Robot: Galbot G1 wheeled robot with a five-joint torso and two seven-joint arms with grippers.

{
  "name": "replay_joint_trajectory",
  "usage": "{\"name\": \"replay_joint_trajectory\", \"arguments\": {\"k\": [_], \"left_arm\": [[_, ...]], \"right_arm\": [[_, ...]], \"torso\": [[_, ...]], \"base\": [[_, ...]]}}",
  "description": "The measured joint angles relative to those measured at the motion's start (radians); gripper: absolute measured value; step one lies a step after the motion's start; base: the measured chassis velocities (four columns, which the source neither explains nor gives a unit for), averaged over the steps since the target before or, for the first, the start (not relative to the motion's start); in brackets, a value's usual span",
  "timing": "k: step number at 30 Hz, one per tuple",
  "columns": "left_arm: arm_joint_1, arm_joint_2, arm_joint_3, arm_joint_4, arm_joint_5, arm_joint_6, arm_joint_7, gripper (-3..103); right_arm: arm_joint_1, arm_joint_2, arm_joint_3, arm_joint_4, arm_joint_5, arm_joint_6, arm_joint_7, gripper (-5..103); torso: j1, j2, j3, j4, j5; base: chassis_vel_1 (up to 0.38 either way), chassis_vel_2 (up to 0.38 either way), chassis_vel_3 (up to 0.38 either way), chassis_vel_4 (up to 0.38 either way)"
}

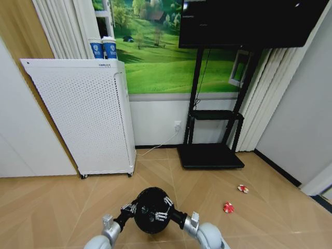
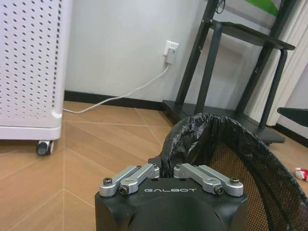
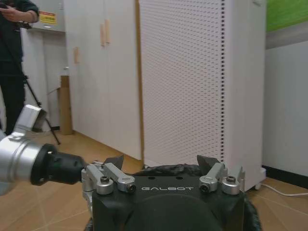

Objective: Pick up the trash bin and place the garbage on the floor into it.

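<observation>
- Low before the robot, the trash bin (image 1: 152,209) hung between both arms, above the floor (image 1: 62,207).
- Left gripper (image 2: 166,168) pinched its lined rim; right gripper (image 3: 166,166) stood spread.
- Two red-and-white wrappers (image 1: 228,207) lay close together, rightward.

Both silver-and-black arms reach forward and inward low in the head view, meeting on opposite sides of the small black round mesh trash bin (image 1: 152,209). The left gripper (image 2: 168,168) has its fingers closed tight on the bin's rim, pinching the black liner. The right gripper (image 3: 163,166) sits at the opposite rim with its fingers spread wide apart, wrist level.
</observation>
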Motion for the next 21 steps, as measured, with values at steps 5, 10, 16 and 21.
{"name": "replay_joint_trajectory", "arguments": {"k": [5, 10, 16, 21], "left_arm": [[0.021, -0.007, -0.093, -0.019, -0.003, -0.003, 0.005, 7], [0.044, 0.007, -0.203, -0.04, -0.048, -0.014, 0.026, 7], [0.045, 0.03, -0.362, -0.053, -0.119, -0.034, 0.066, 7], [0.043, 0.029, -0.398, -0.061, -0.137, -0.035, 0.072, 7]], "right_arm": [[0.016, 0.024, 0.036, 0.003, 0.041, -0.043, 0.234, 99], [0.036, 0.028, 0.085, 0.004, 0.054, -0.13, 0.46, 100], [0.03, -0.012, 0.175, -0.049, 0.018, -0.271, 0.682, 100], [0.036, -0.038, 0.189, -0.07, 0.041, -0.271, 0.715, 100]], "torso": [[0.0, 0.0, 0.0, -0.0001, 0.0001], [0.0, 0.0, 0.0, 0.0003, 0.0002], [0.0, 0.0, 0.0, -0.0004, 0.0003], [0.0, 0.0, 0.0, 0.0, 0.0003]], "base": [[0.0, 0.0, 0.0, 0.0], [0.0, 0.0, 0.0, 0.0], [0.0, 0.0, 0.0, 0.0], [0.0, 0.0, 0.0, 0.0]]}}
